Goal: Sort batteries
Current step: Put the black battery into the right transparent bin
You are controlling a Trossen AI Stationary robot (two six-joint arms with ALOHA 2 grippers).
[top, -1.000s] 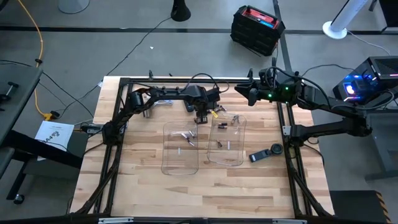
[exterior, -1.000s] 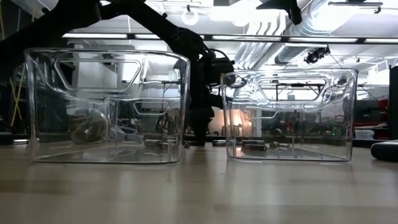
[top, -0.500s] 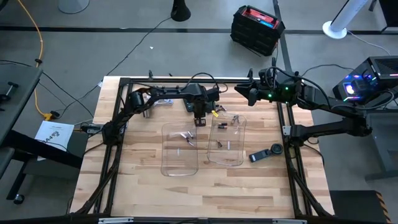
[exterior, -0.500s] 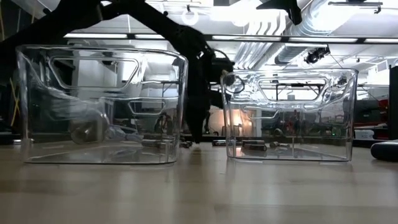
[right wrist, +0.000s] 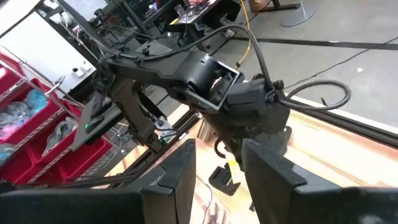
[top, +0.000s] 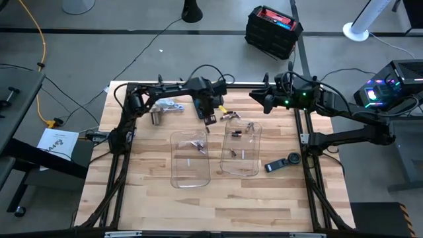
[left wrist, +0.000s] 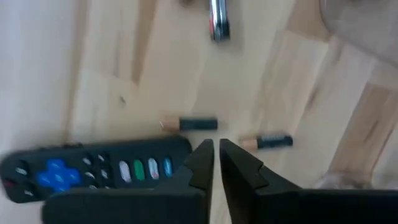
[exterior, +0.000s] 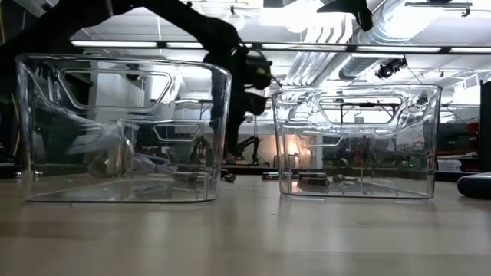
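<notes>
Two clear trays stand mid-table, the left tray and the right tray, each with a few small batteries lying on its floor. More batteries lie loose on the wood behind the trays: two dark ones and a silvery one. My left gripper hangs above these, pointing down, shut with nothing between its fingers. My right gripper waits raised at the far right, open and empty.
A dark remote lies on the wood right beside my left gripper. A silvery metal cup and clutter sit at the far left. Two dark gadgets lie to the right of the right tray.
My left gripper has risen off the table behind the trays and drifted a little toward the far left, rolling slightly; it has come up empty. The left tray has slid a little toward the near edge.
</notes>
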